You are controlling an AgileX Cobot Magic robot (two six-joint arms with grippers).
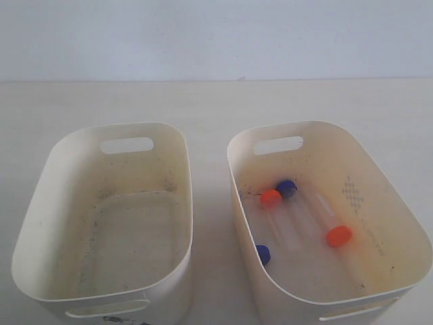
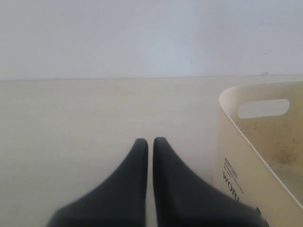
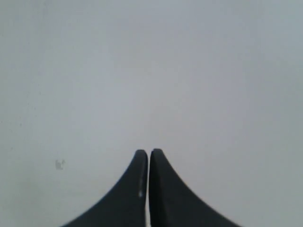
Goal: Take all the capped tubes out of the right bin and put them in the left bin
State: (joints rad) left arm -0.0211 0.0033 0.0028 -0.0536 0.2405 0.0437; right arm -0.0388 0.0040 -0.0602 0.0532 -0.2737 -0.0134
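The right bin (image 1: pixel 399 217), yellowish inside with a dotted diamond patch, holds several capped tubes: an orange-capped one (image 1: pixel 271 198) beside a blue-capped one (image 1: pixel 287 188), another with an orange cap (image 1: pixel 338 235), and a blue cap (image 1: pixel 262 254) by the near wall. The left bin (image 1: pixel 40 203) has a speckled floor with nothing in it; its printed wall (image 2: pixel 232 177) shows in the left wrist view. Neither arm appears in the exterior view. My left gripper (image 2: pixel 150 140) is shut over the bare table beside that bin. My right gripper (image 3: pixel 148 151) is shut, facing a blank pale surface.
The two bins stand side by side on a cream table (image 1: pixel 210 108) with a narrow gap between them. A pale wall (image 1: pixel 216 34) rises behind the table's far edge.
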